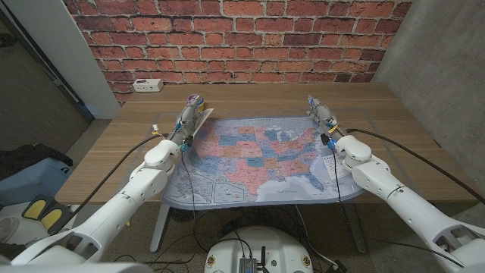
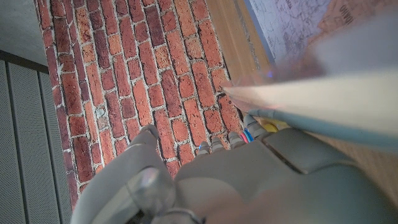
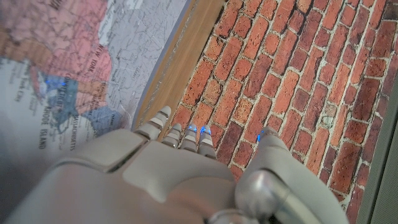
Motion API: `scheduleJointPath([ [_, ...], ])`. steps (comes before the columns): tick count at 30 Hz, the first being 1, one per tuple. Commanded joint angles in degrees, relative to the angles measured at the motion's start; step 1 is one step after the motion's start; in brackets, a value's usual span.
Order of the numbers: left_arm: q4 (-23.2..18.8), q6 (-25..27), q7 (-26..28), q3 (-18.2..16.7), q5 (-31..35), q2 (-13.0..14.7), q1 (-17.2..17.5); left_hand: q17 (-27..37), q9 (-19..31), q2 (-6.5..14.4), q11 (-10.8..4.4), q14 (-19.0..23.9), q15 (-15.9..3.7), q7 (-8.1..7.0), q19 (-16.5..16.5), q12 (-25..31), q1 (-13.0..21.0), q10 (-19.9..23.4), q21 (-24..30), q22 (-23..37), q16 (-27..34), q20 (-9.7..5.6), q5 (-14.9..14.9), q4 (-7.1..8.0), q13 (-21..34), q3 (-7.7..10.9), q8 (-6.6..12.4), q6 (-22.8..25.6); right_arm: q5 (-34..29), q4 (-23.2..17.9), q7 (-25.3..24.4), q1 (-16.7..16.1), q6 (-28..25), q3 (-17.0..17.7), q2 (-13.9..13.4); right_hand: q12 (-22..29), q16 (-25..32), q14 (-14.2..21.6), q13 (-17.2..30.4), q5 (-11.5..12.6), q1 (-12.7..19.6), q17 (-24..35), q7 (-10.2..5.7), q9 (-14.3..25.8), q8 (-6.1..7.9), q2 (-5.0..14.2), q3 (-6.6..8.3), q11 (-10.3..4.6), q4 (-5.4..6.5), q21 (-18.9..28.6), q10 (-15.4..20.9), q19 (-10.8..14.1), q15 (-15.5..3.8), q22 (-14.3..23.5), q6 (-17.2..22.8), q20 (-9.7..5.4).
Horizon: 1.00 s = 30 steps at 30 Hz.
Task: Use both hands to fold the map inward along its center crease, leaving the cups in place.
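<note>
A map (image 1: 261, 161) of the United States lies spread on the wooden tabletop (image 1: 129, 136), its near edge hanging a little over the tabletop's front.

The left hand (image 1: 191, 112) is at the map's far left corner. That corner is lifted off the tabletop and its pale underside shows beside the fingers (image 1: 196, 101); in the left wrist view the raised paper edge (image 2: 311, 93) runs across just above the back of the left hand (image 2: 249, 180), with the printed side of the map (image 2: 292, 25) beyond it. The fingers are open, not clamped on this corner (the contact itself is hidden under the paper).

The right hand (image 1: 321, 114) is at the map's far right corner, where the sheet seems to lie close to the tabletop. In the right wrist view the right hand (image 3: 149, 174) points its fingers (image 3: 163, 117) towards the tabletop's far edge, with the map (image 3: 74, 68) just beside them; whether they are together, apart or pinching the paper I cannot tell.

Beyond both sets of fingers stands a red brick wall (image 1: 242, 38), and a white power strip (image 1: 147, 85) lies near the tabletop's far left corner, well apart from the left fingers.
</note>
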Motion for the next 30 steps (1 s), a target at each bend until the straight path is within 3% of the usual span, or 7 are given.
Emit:
scheduleJointPath([
  [1,-8.2,4.7,8.0,-0.1,6.4,4.2,3.1,0.2,0.2,-0.4,1.08,0.0,1.76,-0.42,-2.3,0.6,0.5,0.8,-0.6,0.4,0.6,2.18,0.2,-0.45,0.4,-0.15,0.35,1.6,-8.9,-7.2,-5.6,0.0,-7.0,-2.5,-4.3,0.7,0.4,0.7,0.1,0.5,0.9,0.1,-0.91,0.3,0.44,0.07,0.43,0.0,-0.59,0.6,0.4,0.3,0.38,0.2,0.5,1.62],
  [8,-12.6,7.6,11.0,-0.7,8.3,6.3,5.1,0.3,0.2,-0.6,1.73,-0.1,2.48,-0.62,-2.7,0.6,0.3,0.9,-1.0,0.4,0.5,2.83,0.2,-0.59,0.4,-0.39,0.24,1.9,-13.8,-13.3,-9.2,-1.4,-13.0,-3.1,-7.2,0.7,0.5,1.1,0.2,0.5,1.1,0.1,-1.22,0.3,0.49,0.19,0.56,-0.44,-0.74,0.5,0.6,0.2,0.18,0.2,0.7,1.95],
  [18,-18.9,12.5,15.3,-1.8,11.4,9.5,8.2,0.3,0.2,-1.1,1.87,-0.5,2.9,-0.51,-3.3,0.4,0.2,0.7,-1.5,0.5,0.2,3.16,0.1,-0.88,0.4,-0.69,0.0,1.8,-21.3,-24.1,-14.4,-3.5,-25.7,-3.5,-11.6,0.9,0.4,1.3,0.2,0.5,1.4,0.1,-2.03,0.3,0.71,0.27,0.75,-0.76,-1.04,0.5,1.3,0.0,-0.08,0.2,1.5,2.03],
  [30,-27.9,19.6,22.3,-4.8,15.0,12.7,13.4,0.3,0.3,-2.0,1.92,-0.2,3.3,-0.54,-3.9,0.4,0.1,1.0,-2.0,0.5,0.3,3.59,0.0,-1.39,0.5,-1.15,-0.15,1.7,-29.9,-32.0,-15.4,-2.4,-42.8,-7.8,-13.2,0.9,0.4,1.5,0.2,0.4,1.5,0.1,-2.57,0.3,0.84,0.07,0.75,-0.94,-1.28,0.4,1.6,-0.1,-0.66,0.2,2.1,1.73],
])
